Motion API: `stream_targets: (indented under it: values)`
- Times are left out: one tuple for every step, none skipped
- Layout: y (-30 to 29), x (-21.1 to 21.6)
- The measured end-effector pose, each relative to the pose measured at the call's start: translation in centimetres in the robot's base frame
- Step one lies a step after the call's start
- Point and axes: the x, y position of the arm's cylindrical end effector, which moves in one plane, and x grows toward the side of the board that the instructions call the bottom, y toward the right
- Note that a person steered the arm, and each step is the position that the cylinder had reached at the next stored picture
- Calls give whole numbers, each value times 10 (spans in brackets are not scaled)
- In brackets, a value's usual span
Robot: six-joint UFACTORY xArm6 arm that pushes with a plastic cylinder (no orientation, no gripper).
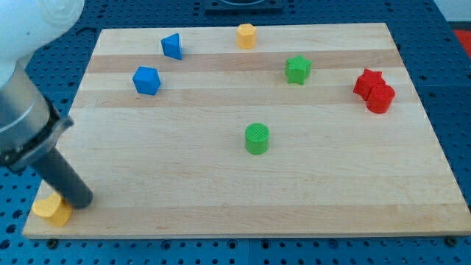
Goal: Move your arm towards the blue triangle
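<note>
Now | my tip (82,200) low-left, touching yellow block (51,210) | blue triangle (172,46) well apart

Bright, even light on the pale board (243,184) — soft short shadows, blocks sharp, near arm (29,125) blurred.

A pale wooden board (243,184) with lengthwise grain bands fills most of the view. It rests on a blue perforated surface (456,73) with regular rows of small holes, visible along all four edges. A dark fixture (243,4) sits at the view's top edge. Lighting is even, shadows soft.
</note>
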Motion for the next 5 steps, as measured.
stream_targets:
  values:
    - [-1, -23]
    - [-1, -27]
    - [1, -42]
    - [5, -55]
    - [16, -75]
